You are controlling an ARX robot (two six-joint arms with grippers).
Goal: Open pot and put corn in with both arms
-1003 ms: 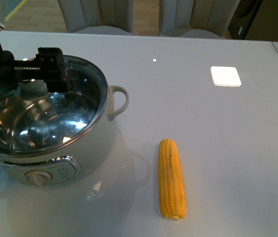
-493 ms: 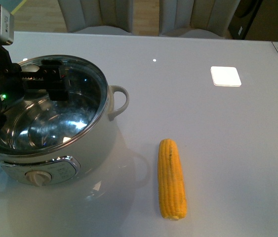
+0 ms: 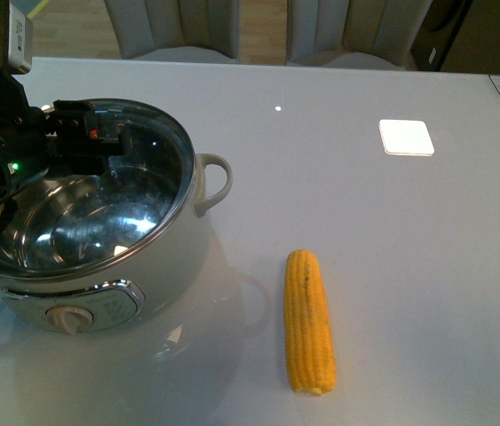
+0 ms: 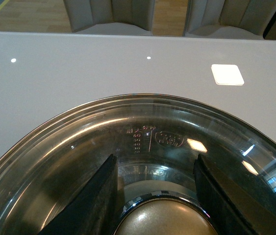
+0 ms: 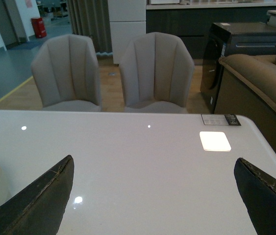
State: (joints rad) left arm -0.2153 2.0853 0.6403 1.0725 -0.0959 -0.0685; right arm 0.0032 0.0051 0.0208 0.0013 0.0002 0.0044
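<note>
Two fingers of the left gripper have closed on either side of the knob on the lid of the pot, gripping it, so lifting is judged next; the corn lies on the table beside the pot, the right gripper spread and empty.

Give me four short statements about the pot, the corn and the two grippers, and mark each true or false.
1. The corn cob lies on the table, outside the pot. True.
2. The corn cob touches the pot. False: bare table separates them.
3. The right gripper holds the corn cob. False: its jaws stand wide open with nothing between them.
4. The left gripper has a finger on each side of the lid knob. True.
</note>
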